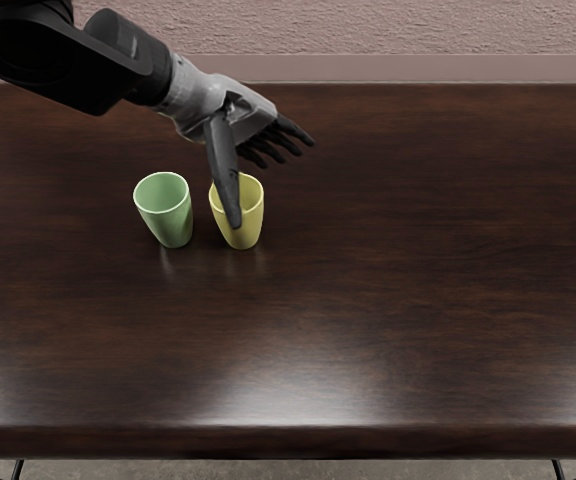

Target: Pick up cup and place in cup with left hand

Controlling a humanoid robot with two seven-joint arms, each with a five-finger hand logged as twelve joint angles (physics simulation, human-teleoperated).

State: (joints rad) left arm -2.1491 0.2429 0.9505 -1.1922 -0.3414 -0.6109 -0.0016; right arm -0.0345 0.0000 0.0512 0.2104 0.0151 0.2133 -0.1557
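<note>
Green cup upright on dark wooden table, yellow cup upright just beside it: two cups, one table, wall behind. One left hand above, fingers spread, gripping nothing! Thumb cuts across yellow cup, hiding part of rim; contact, can't tell.

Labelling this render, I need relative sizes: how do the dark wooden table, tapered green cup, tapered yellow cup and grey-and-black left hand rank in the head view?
1. Dark wooden table
2. Grey-and-black left hand
3. Tapered green cup and tapered yellow cup: too alike to rank
</note>
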